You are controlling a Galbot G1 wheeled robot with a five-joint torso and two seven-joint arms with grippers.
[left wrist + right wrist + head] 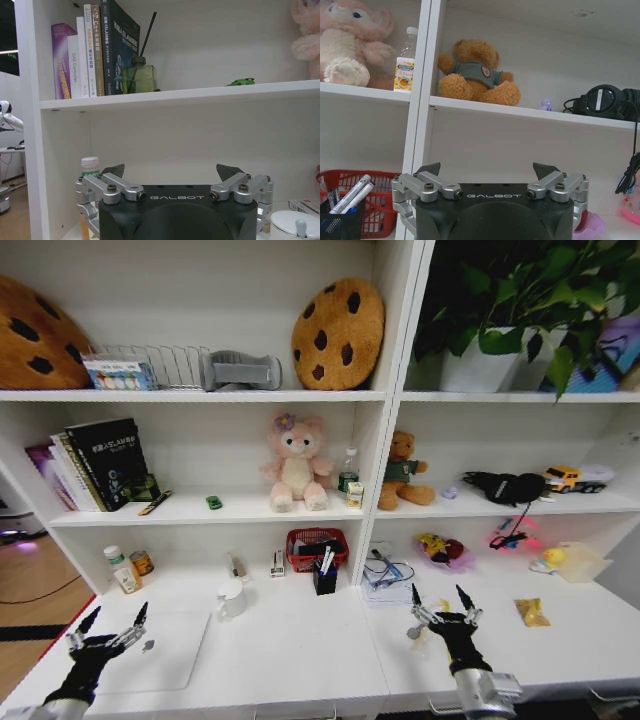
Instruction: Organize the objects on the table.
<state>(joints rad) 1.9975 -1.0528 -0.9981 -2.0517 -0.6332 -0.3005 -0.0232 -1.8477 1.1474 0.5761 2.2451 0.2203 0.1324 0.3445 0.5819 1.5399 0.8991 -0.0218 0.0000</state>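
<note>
1. While both arms hover well above the long white desk top (300, 650), the left gripper (112, 625) has its jaws spread and empty above the slim silver laptop (165, 655), which lies closed and flat at the desk's left front.
2. The right gripper (440, 602), likewise spread and empty, hangs above the desk's right half.
3. Laptop: rigid, smooth metal, probably slippery and fairly heavy; best taken by an edge.
4. Tiny green toy car (214, 502): hard plastic, light; sits on the middle shelf beside the pink plush rabbit (295, 462). Pinch across its sides.
5. Markers stand in a black mesh pen cup (325, 578).
</note>
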